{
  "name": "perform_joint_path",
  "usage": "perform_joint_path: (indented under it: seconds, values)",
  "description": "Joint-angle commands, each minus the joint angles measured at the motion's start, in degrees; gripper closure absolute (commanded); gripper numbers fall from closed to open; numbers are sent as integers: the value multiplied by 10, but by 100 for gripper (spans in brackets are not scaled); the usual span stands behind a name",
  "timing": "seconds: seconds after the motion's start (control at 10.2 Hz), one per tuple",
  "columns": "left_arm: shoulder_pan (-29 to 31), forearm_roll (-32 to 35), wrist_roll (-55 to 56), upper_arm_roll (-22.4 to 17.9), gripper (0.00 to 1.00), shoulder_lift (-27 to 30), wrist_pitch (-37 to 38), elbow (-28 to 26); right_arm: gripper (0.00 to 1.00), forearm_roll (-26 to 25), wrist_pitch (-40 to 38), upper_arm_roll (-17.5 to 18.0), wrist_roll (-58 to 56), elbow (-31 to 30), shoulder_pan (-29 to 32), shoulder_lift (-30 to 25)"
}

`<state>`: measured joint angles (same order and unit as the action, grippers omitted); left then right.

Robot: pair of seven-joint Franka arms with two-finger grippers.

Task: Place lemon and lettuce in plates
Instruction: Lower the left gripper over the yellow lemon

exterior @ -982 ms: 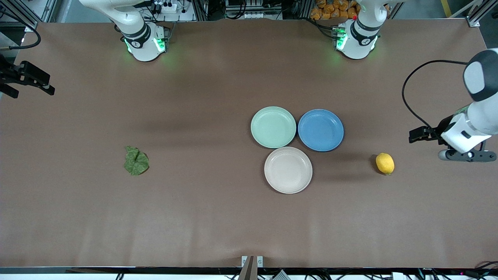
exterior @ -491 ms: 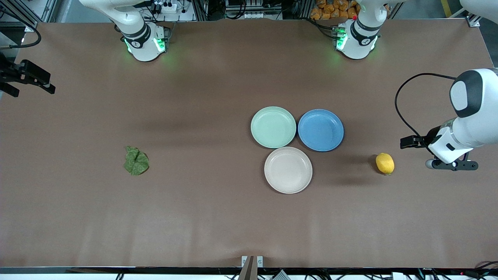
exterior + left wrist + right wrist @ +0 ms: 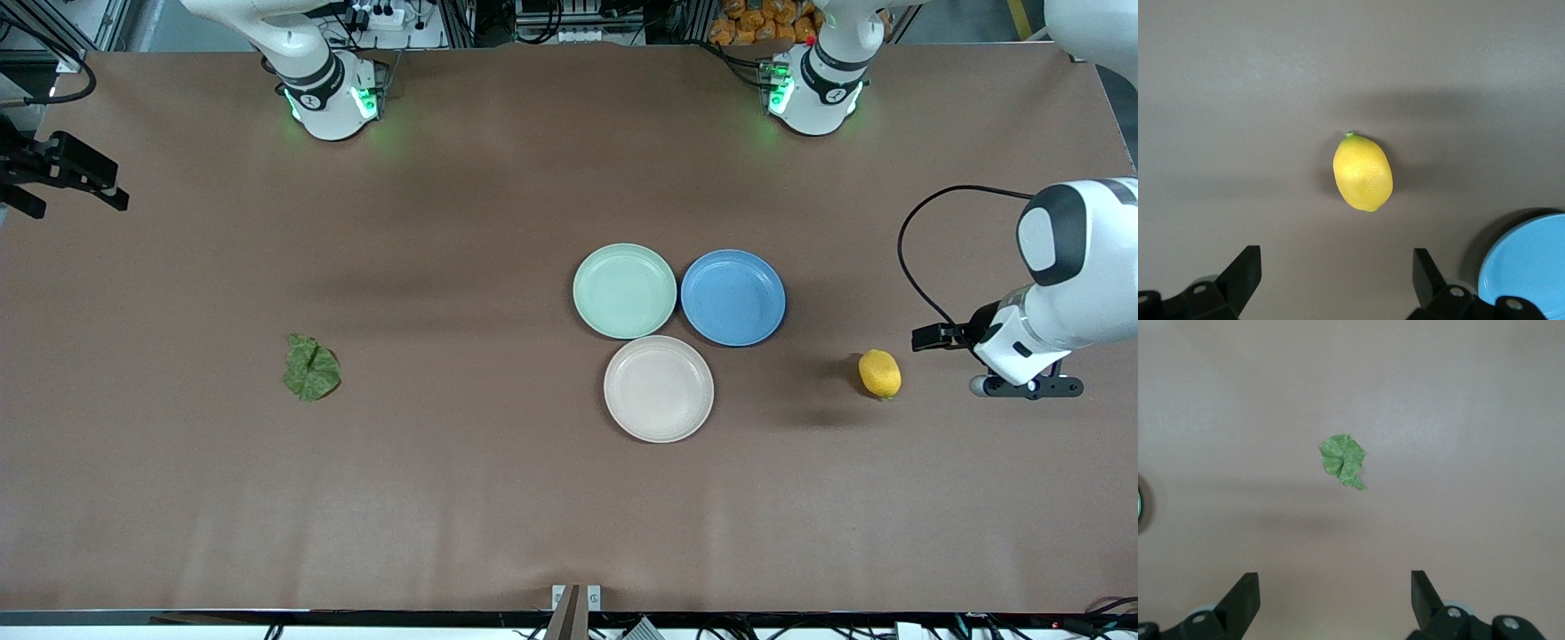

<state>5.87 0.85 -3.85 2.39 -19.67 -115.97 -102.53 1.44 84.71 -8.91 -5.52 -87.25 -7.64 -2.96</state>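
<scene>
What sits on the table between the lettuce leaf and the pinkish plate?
Nothing: in the front view, only bare brown table runs from the lettuce to the beige-pink plate.

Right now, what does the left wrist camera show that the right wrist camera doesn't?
Only the left wrist view shows the lemon lying on the table, with an edge of the blue plate beside it. Only the right wrist view shows the lettuce and a sliver of the mint green plate. Both show bare brown table and an open, empty claw: the left claw and the right claw.
</scene>
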Motion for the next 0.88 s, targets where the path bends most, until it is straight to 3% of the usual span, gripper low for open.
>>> perform_joint_path:
  seconds: [0.0,0.79]
  values:
    - [1,-3,31,2,0,-11,-21,-3,0,2,-8,0,-4,-2,-7,-9]
    - [4,2,42,2,0,-51,-66,-10,0,3,-8,6,1,1,-8,-9]
